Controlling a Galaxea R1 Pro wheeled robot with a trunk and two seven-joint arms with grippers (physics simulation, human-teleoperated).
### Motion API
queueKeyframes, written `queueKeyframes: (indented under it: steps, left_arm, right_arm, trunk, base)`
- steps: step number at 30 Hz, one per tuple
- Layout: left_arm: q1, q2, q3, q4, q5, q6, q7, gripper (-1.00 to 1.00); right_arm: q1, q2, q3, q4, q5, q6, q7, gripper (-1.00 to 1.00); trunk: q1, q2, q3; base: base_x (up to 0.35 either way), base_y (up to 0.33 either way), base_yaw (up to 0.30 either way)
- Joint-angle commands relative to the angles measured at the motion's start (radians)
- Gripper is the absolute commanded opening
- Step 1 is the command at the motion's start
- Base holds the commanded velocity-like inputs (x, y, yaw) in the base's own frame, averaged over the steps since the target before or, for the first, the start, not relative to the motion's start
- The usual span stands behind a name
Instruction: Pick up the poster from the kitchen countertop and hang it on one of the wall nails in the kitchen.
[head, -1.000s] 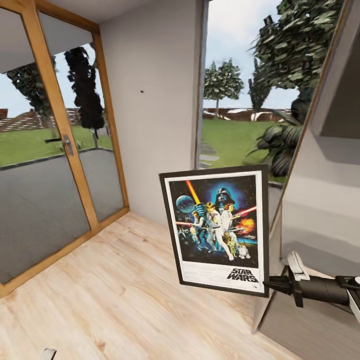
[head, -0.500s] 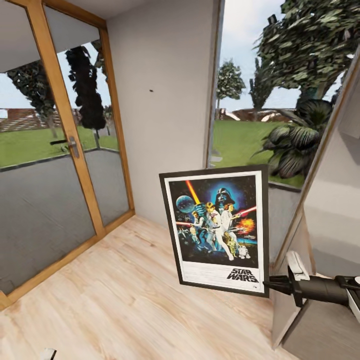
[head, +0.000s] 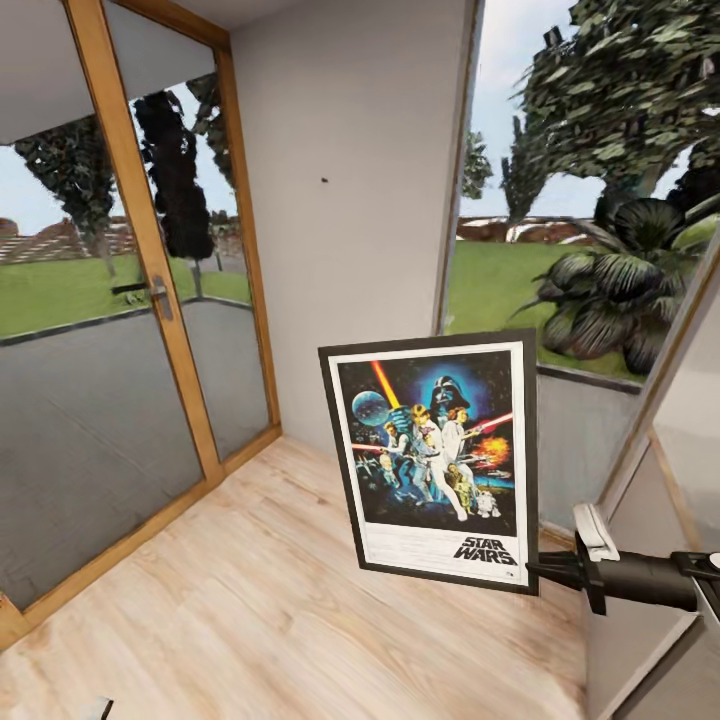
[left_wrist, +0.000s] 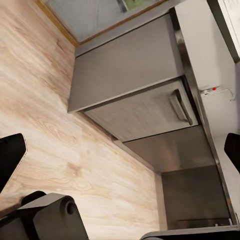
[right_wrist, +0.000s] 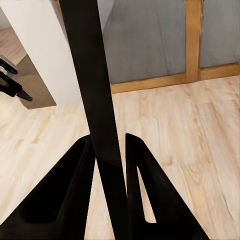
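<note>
The camera is turning since a moment ago, so the grey wall (head: 350, 200) and its small nail (head: 324, 181) are sliding to the right. The poster (head: 432, 460) is staying in the same spot, standing up above the wood floor (head: 250, 620). The right gripper (head: 545, 570) is pinching its bottom corner, one finger on each side of the black frame. The left gripper (left_wrist: 120, 160) is spreading its fingers wide, holding nothing.
</note>
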Motion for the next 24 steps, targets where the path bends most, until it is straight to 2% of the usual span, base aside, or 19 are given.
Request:
queueKeyframes:
  steps: [1,19,24]
  left_arm:
    - [-0.001,0.0,-0.008,-0.001,0.007,0.006,-0.002,1.0]
    - [-0.001,0.0,-0.008,-0.001,0.007,0.006,-0.002,1.0]
    - [-0.001,0.0,-0.008,-0.001,0.007,0.006,-0.002,1.0]
  right_arm:
    - [-0.001,0.0,0.0,0.0,-0.002,0.013,0.005,-1.0]
    - [-0.001,0.0,0.001,0.0,-0.002,0.013,0.005,-1.0]
    - [-0.001,0.0,0.001,0.0,-0.002,0.013,0.005,-1.0]
  trunk:
    - [0.001,-0.002,-0.002]
    - [0.001,-0.002,-0.002]
    - [0.001,-0.002,-0.001]
  base:
    - [0.182,0.317,0.0]
    - [0.154,0.327,0.0]
    - [0.14,0.332,-0.082]
